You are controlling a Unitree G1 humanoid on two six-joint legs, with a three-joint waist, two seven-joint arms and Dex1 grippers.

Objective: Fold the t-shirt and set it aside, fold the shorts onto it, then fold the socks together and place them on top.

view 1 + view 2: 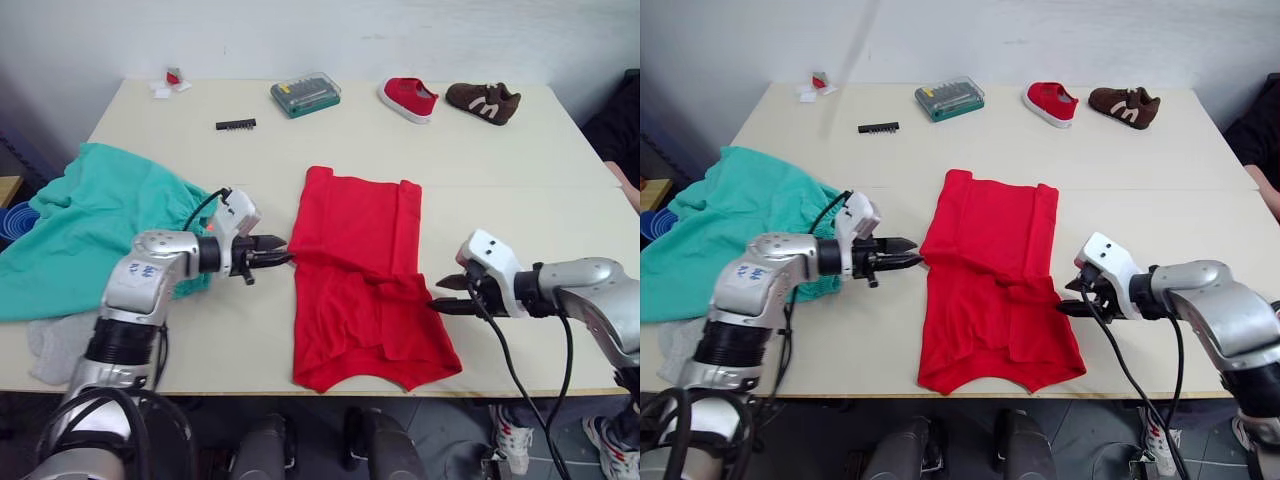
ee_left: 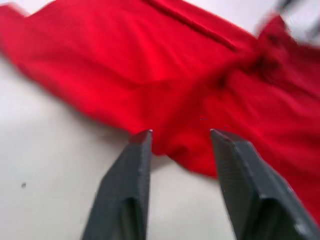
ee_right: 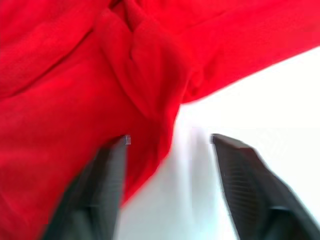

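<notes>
The table [image 1: 480,150] is pale and carries everything. The shorts [image 1: 90,225] lie crumpled at its left edge, partly hanging over the side. The t-shirt [image 1: 358,275] lies in the middle, partly folded into a long strip with both sides turned in, its neckline toward the front edge. The socks [image 1: 55,345] sit at the front left corner, just below the shorts. The left tool [image 1: 272,253] is at the t-shirt's left edge, fingers parted around the fabric's rim but not closed on it. The right tool [image 1: 443,296] is at the t-shirt's right edge, fingers half open, holding nothing. Along the far edge sit a brown shoe [image 1: 484,101], a red shoe [image 1: 408,98], a bit case [image 1: 305,94] and a black bit strip [image 1: 236,125].
</notes>
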